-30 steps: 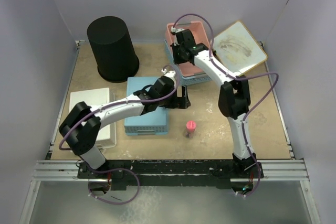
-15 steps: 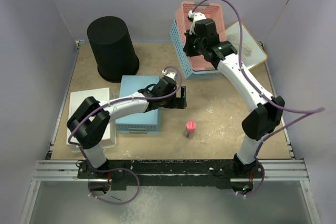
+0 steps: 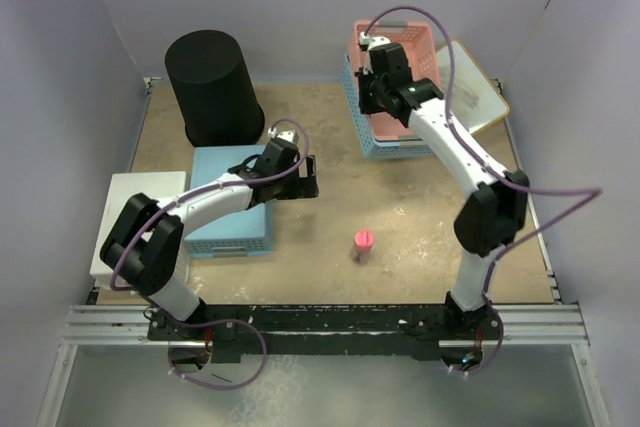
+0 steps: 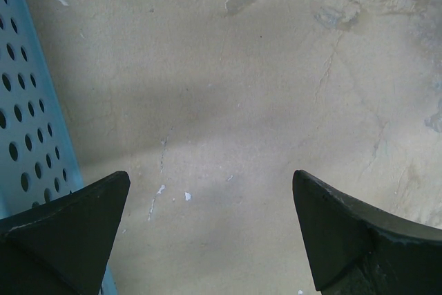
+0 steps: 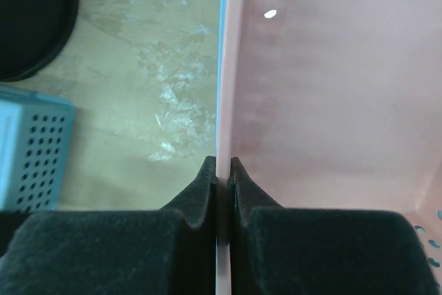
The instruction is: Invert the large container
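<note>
Black bucket point(image 3: 213, 92) stands untouched just behind the blue basket point(image 3: 230, 232), left fingers point(image 4: 69, 226) spread apart over bare bench point(image 4: 242, 67) right of that basket, right fingers point(image 5: 197, 202) clamped on a pink basket point(image 5: 331, 101) wall far to its right, so a one-armed flip may let the tapered side slip.

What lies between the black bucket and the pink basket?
Only bare table. The top external view shows nothing standing between the large container and the pink basket.
</note>
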Available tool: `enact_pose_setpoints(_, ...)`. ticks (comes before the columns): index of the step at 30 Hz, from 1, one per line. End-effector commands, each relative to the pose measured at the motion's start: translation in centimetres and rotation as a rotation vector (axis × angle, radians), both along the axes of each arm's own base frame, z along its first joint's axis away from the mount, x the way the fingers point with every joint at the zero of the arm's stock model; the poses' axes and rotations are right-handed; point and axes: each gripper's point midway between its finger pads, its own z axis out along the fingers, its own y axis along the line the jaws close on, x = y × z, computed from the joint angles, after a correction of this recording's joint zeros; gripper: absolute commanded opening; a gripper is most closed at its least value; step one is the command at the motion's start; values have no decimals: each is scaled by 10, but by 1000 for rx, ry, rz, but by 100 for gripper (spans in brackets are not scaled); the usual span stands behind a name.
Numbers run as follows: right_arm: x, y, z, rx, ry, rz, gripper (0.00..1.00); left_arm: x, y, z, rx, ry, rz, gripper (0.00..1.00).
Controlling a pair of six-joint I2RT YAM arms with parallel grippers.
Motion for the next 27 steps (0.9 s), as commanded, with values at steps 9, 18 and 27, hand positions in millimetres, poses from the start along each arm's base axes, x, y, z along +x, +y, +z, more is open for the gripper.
enact_pose_setpoints(9, 79, 57, -57, 0, 1, 89, 8, 2, 5, 56, -28, -118, 3, 99)
enact_pose_setpoints(18, 88, 67, -65, 53, -8, 83, 34, 0, 4, 57, -34, -107, 3, 99)
enact_pose_setpoints(27, 105, 70, -86, 16, 15, 64, 41, -4, 0, 55, -62, -90, 1, 99)
